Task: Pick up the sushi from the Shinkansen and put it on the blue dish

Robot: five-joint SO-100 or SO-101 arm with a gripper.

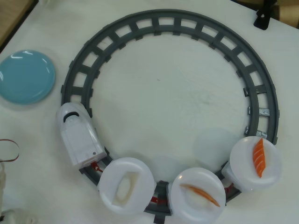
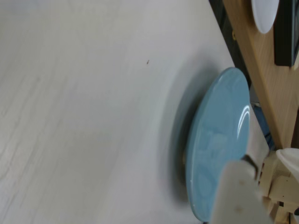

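Blue dish at far left of the overhead view, bare, flat on white bench; nothing delivered yet. Same dish seen edge-on in the wrist view, close to the camera.

Hand: only a pale blurred part at the lower right of the wrist view; spread or pressed together, cannot tell. Nothing seen pinched. Pale parts of the robot at the lower left of the overhead view.

Brown loop at left edge, apart from the dish.

Grey track, full ring, mid-bench.

Shinkansen, white, on the ring's lower left, nose toward the dish.

Sushi, pale, no topping, on the first white plate behind the engine. Untouched; pick and place both outstanding, by the look of it.

Salmon pieces, one on the second plate, another on the third; well apart from the pale piece. Path from plate to dish crosses engine and track; otherwise open bench.
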